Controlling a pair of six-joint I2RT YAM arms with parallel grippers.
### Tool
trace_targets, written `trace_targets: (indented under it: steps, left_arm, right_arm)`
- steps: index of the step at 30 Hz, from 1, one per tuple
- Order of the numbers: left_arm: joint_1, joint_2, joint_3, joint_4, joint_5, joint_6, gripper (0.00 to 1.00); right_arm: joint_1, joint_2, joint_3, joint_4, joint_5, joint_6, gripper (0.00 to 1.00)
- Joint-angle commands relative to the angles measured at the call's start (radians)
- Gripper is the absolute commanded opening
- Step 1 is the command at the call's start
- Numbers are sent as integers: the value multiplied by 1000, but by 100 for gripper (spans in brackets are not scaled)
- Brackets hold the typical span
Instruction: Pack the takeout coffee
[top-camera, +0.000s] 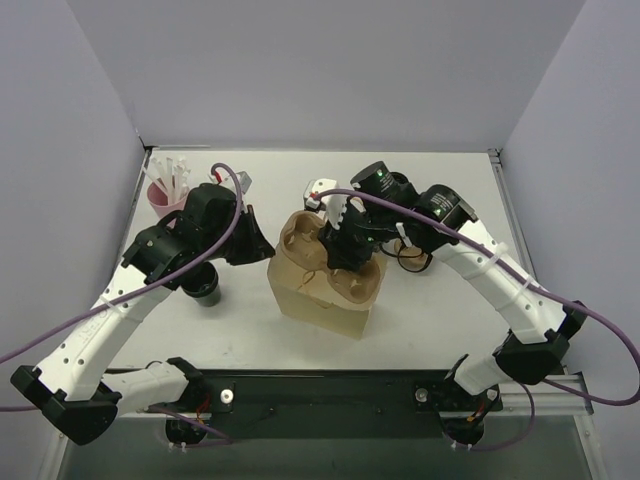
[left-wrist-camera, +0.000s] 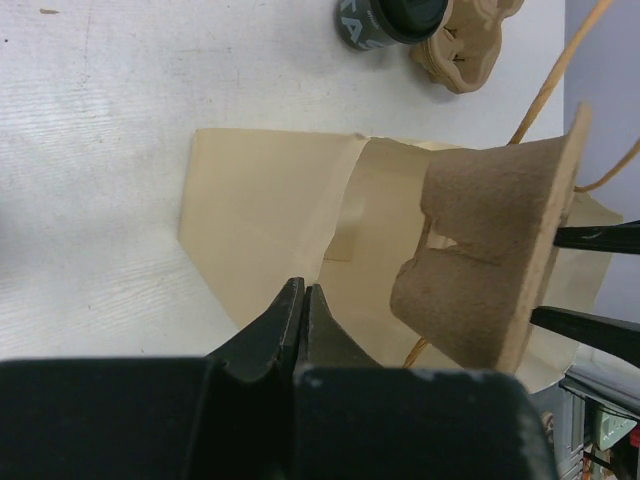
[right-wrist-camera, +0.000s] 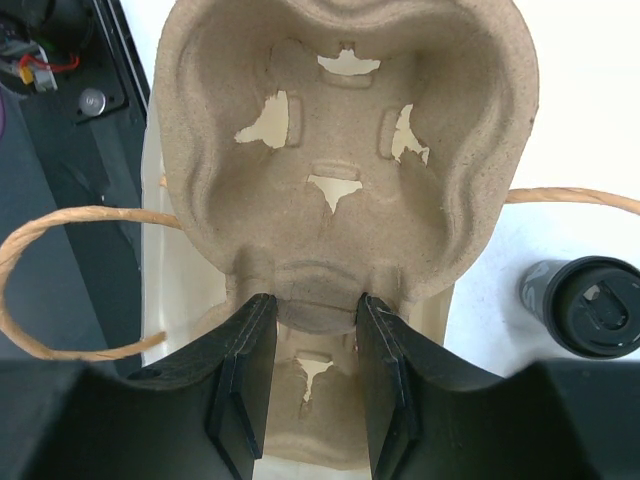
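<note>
1. Underneath everything, the white table (top-camera: 450, 335) carries the job. The step in hand looks like loading the carrier into the bag, ahead of the coffee itself.
2. At the centre of the overhead view, the brown paper bag (top-camera: 318, 308) stands with its mouth up. The left tool (left-wrist-camera: 300, 300) is clenched at the bag's left rim, apparently pinching the paper to steady it.
3. Over the bag's mouth hangs the pulp cup carrier (right-wrist-camera: 340, 120), its wells empty. The right tool (right-wrist-camera: 312, 305) grasps its central ridge, one finger on each side.
4. Smallest, the takeout coffee (right-wrist-camera: 588, 305) stands lidded on the table at the lower right of the right wrist view. It is apart from the bag and neither tool touches it.
5. Next, I judge, the carrier must go down level inside the bag without snagging the twine handle (right-wrist-camera: 570, 194). Then a tool must let go to fetch the cup.
</note>
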Motion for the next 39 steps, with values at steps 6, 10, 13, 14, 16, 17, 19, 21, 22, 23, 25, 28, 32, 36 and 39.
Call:
trace_targets:
  steps: [6, 10, 13, 14, 16, 17, 19, 21, 22, 23, 25, 28, 32, 36, 39]
  left_arm:
    - [8, -9, -25, 76, 40, -4, 0]
    - [8, -5, -19, 78, 46, 0, 0]
    - [10, -6, -17, 82, 49, -2, 0]
    - [10, -6, -17, 82, 54, -2, 0]
    - [10, -3, -17, 84, 60, -2, 0]
    - [10, -3, -17, 84, 63, -2, 0]
    - [10, 2, -16, 85, 68, 0, 0]
    - [10, 0, -16, 88, 79, -2, 0]
    - [10, 2, -16, 94, 85, -2, 0]
    - [10, -1, -17, 99, 92, -4, 0]
    - [11, -9, -22, 110, 106, -5, 0]
    - [10, -23, -37, 124, 122, -8, 0]
    - [10, -31, -60, 136, 137, -11, 0]
    - [10, -31, -62, 137, 146, -14, 0]
    - [10, -40, -57, 125, 131, -16, 0]
  right_arm:
    - [13, 40, -39, -51, 28, -30, 23]
    - [17, 43, -56, -52, 36, -23, 23]
    - [24, 51, -58, -54, 74, -21, 22]
    - [27, 54, -59, -56, 83, -21, 22]
    - [27, 57, -59, -57, 94, -24, 22]
    - [27, 57, -62, -63, 96, -24, 22]
    - [27, 57, -64, -74, 102, -24, 22]
    - [30, 48, -70, -92, 105, -24, 22]
    - [33, 46, -85, -98, 111, -27, 22]
    - [35, 40, -94, -109, 113, -27, 22]
    - [41, 37, -116, -111, 116, -27, 22]
    - [56, 44, -143, -109, 136, -26, 22]
    - [61, 63, -151, -105, 145, -20, 22]
    - [61, 71, -172, -94, 153, -20, 22]
    - [61, 74, -180, -80, 160, -6, 24]
